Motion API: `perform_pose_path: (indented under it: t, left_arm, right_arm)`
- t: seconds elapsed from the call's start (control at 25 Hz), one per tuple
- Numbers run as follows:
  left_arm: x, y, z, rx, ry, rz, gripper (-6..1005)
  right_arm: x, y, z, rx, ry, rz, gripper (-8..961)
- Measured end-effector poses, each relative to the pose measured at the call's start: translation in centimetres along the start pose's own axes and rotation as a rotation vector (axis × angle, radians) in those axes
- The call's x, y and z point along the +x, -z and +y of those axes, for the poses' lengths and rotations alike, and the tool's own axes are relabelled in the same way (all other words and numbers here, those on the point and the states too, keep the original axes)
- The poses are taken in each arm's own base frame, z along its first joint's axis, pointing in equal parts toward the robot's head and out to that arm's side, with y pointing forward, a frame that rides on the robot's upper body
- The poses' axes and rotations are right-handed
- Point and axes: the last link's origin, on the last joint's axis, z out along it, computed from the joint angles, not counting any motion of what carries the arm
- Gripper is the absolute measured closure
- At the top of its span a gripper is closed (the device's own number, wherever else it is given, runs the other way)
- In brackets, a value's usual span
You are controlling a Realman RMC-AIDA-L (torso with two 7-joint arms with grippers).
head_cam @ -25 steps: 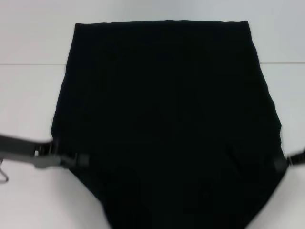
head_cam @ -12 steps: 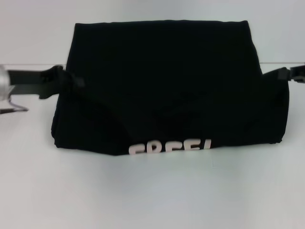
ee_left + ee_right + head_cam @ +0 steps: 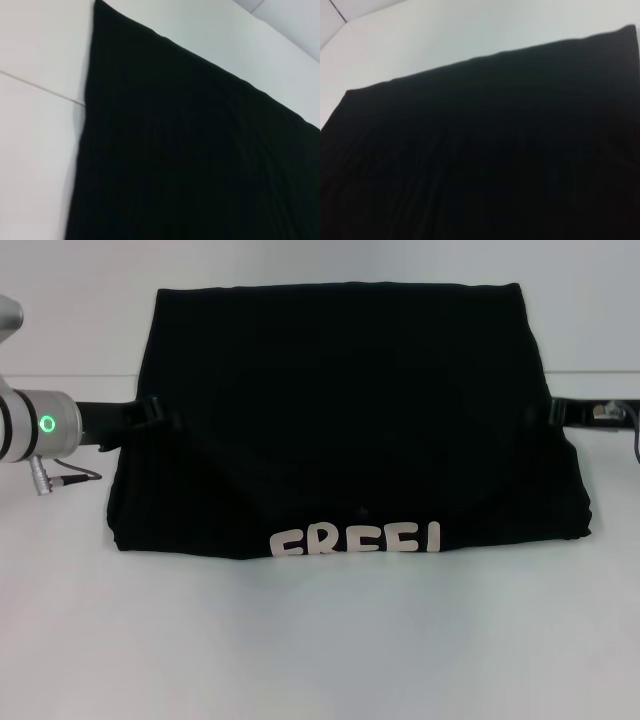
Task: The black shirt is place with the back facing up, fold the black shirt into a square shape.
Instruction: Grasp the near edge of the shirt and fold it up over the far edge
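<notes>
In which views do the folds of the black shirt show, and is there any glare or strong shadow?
Head view: even light, no glare on the table; the shirt is almost flat black, with only faint fold lines, while the white letters are crisp. Left wrist view: the shirt shows faint folds at the lower right and casts a soft shadow at its edge. Right wrist view: the shirt is soft, with faint folds at the lower left.

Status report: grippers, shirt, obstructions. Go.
Left gripper at the black shirt's left edge, right gripper at its right edge. Shirt folded once on the table, white lettering showing at near edge. Nothing in the way.
</notes>
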Motion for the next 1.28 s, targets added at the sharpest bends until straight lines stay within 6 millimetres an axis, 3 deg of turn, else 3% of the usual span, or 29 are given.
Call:
perform_pose_path:
  t: [0.16, 0.48, 0.6, 0.92, 1.28]
  left_arm:
    - [0.7, 0.1, -0.2, 0.021, 0.003, 0.040, 956]
    - [4.3, 0.2, 1.0, 0.048, -0.016, 0.174, 957]
    - [4.2, -0.4, 1.3, 0.066, -0.034, 0.174, 956]
    - [1.9, -2.2, 1.5, 0.118, -0.081, 0.135, 957]
    - [0.2, -3.5, 2.6, 0.122, -0.171, 0.088, 909]
  right_arm:
    - [-1.2, -0.1, 0.4, 0.010, 0.015, -0.033, 885]
    - [-5.2, 0.0, 1.6, 0.037, 0.062, -0.135, 885]
    - [-5.7, -0.4, 1.8, 0.058, 0.072, -0.153, 884]
    - [-3.7, -2.6, 2.2, 0.160, 0.144, -0.133, 883]
    - [-2.7, -3.1, 2.5, 0.172, 0.182, -0.106, 885]
